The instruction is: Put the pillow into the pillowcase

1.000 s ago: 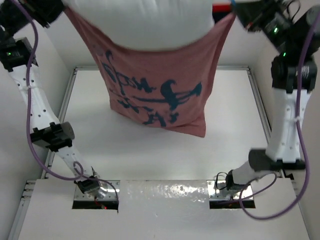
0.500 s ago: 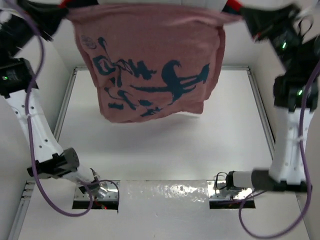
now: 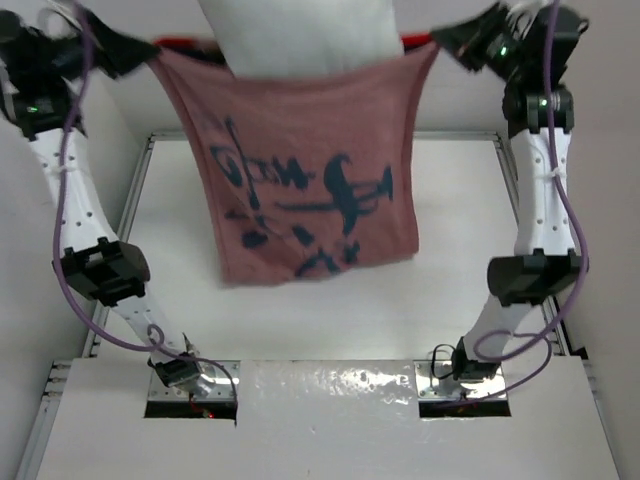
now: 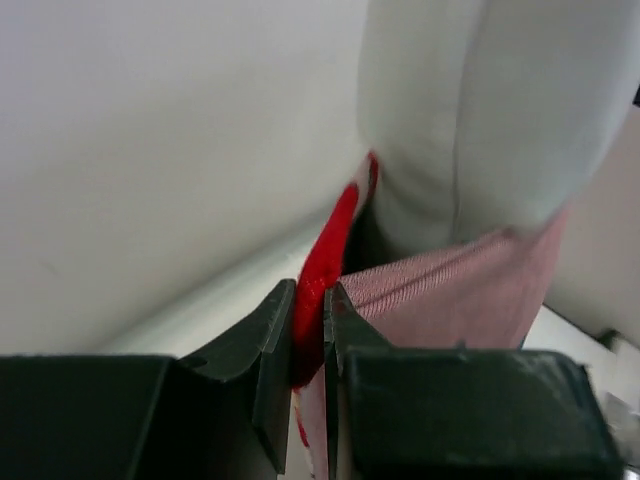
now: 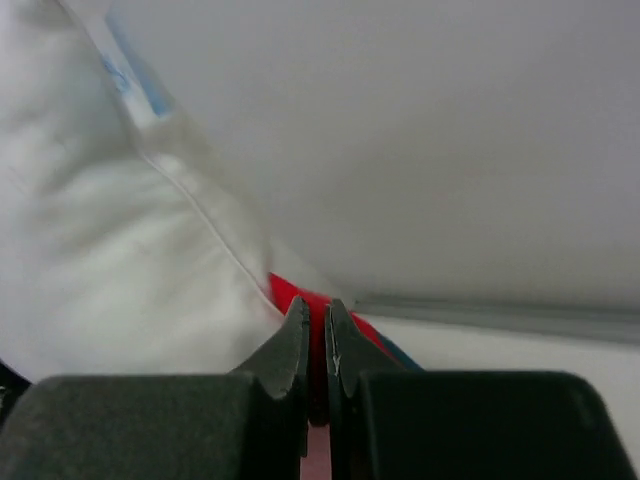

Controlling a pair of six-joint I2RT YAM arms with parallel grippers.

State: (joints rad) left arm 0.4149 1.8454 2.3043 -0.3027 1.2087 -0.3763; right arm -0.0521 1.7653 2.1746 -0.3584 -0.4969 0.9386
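Note:
The pink pillowcase [image 3: 300, 170] hangs in the air above the table, mouth upward, its teal print showing through. The white pillow [image 3: 300, 35] stands out of the mouth at the top middle. My left gripper [image 3: 140, 50] is shut on the pillowcase's left top corner. My right gripper [image 3: 445, 40] is shut on the right top corner. In the left wrist view the left gripper [image 4: 310, 330] pinches the red hem [image 4: 330, 250] beside the pillow [image 4: 490, 110]. The right wrist view shows the right gripper [image 5: 317, 335] clamped on red cloth [image 5: 300, 298] next to the pillow [image 5: 110, 250].
The white table [image 3: 320, 300] lies below the hanging cloth, bounded by pale walls [image 3: 570, 200] on both sides and at the back. The arm bases [image 3: 190, 375] sit at the near edge.
Both grippers have kept their hold on the corners. The pillowcase was swung up and has dropped back down, and the pillow again shows above the mouth.

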